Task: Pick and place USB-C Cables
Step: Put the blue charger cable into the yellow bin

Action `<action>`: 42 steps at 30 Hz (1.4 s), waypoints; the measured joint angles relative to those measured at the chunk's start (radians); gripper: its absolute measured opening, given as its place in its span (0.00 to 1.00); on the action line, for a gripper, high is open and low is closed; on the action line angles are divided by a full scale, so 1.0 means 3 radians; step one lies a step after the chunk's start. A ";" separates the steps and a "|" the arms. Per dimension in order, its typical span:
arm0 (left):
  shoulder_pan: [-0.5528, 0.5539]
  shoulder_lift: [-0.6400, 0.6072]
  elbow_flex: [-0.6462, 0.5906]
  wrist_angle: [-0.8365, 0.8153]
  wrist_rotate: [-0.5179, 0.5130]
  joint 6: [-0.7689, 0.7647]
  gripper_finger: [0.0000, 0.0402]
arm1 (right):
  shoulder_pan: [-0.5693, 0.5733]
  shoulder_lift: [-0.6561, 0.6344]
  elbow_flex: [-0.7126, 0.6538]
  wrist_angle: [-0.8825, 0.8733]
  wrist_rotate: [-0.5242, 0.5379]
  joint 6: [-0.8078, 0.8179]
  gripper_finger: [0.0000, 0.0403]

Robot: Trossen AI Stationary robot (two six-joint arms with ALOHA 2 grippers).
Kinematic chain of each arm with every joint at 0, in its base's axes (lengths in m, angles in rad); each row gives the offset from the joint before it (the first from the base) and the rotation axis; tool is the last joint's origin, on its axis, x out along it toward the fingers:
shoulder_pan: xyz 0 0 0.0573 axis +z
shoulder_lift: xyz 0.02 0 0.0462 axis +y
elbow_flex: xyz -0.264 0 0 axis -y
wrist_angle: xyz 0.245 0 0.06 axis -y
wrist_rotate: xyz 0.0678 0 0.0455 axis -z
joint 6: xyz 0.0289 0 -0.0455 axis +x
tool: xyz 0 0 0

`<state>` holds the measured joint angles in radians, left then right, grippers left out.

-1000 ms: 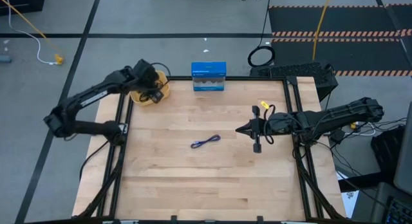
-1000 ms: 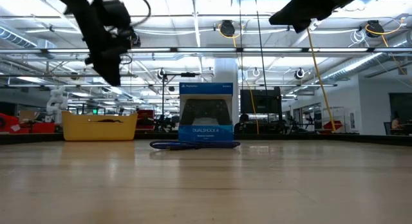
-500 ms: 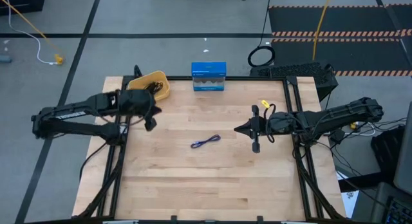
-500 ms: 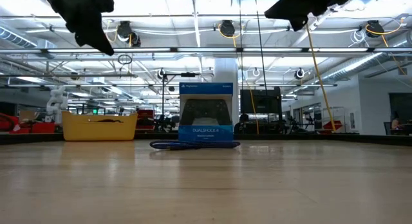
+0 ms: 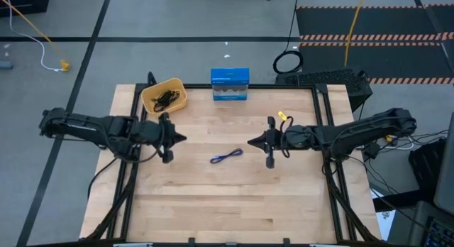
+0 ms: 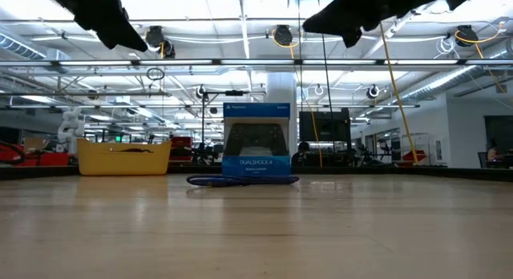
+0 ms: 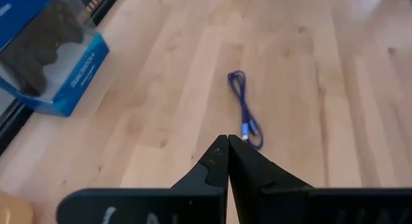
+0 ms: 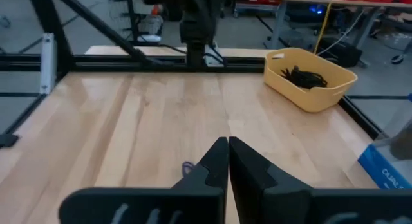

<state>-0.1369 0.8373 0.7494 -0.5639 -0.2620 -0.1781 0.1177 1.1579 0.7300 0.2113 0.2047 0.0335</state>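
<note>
A purple-blue USB-C cable (image 5: 227, 157) lies loosely bundled on the wooden table near its middle; it also shows in the left wrist view (image 7: 244, 118). Two black cables (image 5: 165, 99) lie inside the yellow bin (image 5: 176, 103) at the far left corner. My left gripper (image 5: 183, 138) hovers shut left of the purple-blue cable and points at it. My right gripper (image 5: 250, 142) hovers shut to the cable's right, above the table. Neither touches anything.
A blue game-controller box (image 5: 230, 84) stands at the far edge, right of the bin. A black ring-shaped coil (image 5: 287, 62) lies on the floor beyond the table. Black frame rails (image 5: 328, 162) run along the table's left and right sides. Bare wood spreads toward the near edge.
My left gripper has left its place over the yellow bin, gone toward the near edge, then toward the table's middle, and turned to point at the purple-blue cable. My right gripper has moved toward the table's left, nearer the cable. The cable has stayed put.
</note>
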 joint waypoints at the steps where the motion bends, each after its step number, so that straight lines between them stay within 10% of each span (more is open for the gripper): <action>1: -0.0021 -0.0002 0.0000 0.0042 -0.0001 -0.0017 0.03 | -0.0025 0.0022 0.0000 0.0015 -0.0010 0.0001 0.02; 29: -0.0067 0.0520 0.0001 0.0326 -0.0005 0.0147 0.06 | -0.0287 0.1573 0.1457 -0.1591 -0.0437 0.0051 0.02; 42: -0.0051 0.0532 0.0001 0.0337 -0.0005 0.0212 0.06 | -0.0455 0.2103 0.1498 -0.1563 -0.0616 -0.0083 0.30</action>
<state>-0.1521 0.9969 0.7498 -0.4629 -0.2635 -0.1144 -0.0188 1.7889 1.1793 -0.2576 0.0199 0.0085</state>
